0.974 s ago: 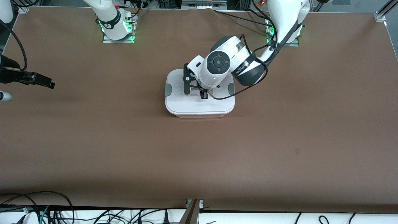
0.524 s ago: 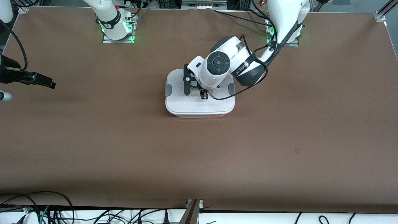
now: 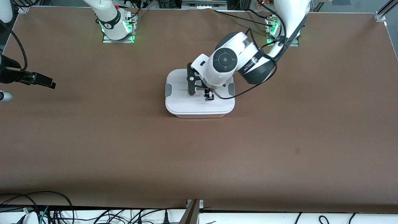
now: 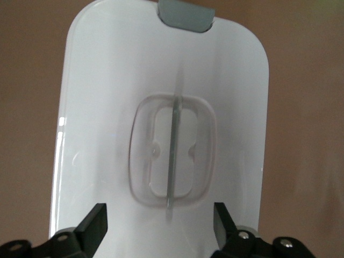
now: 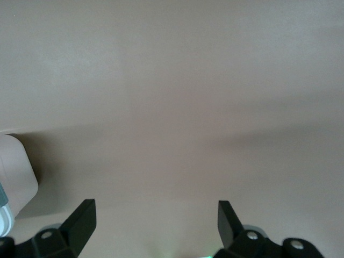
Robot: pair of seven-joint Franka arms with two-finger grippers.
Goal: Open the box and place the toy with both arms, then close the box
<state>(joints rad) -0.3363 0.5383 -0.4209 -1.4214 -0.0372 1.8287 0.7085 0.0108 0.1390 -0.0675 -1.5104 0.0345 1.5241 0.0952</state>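
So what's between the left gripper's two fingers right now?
In the left wrist view the left gripper stands open over the box; between its fingers lies only white lid, the recessed centre handle just ahead, ungripped.

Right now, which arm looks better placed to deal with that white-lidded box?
The left: its open pincer hangs right over the box lid's handle. The right pincer waits, open, at the right arm's end of the table.
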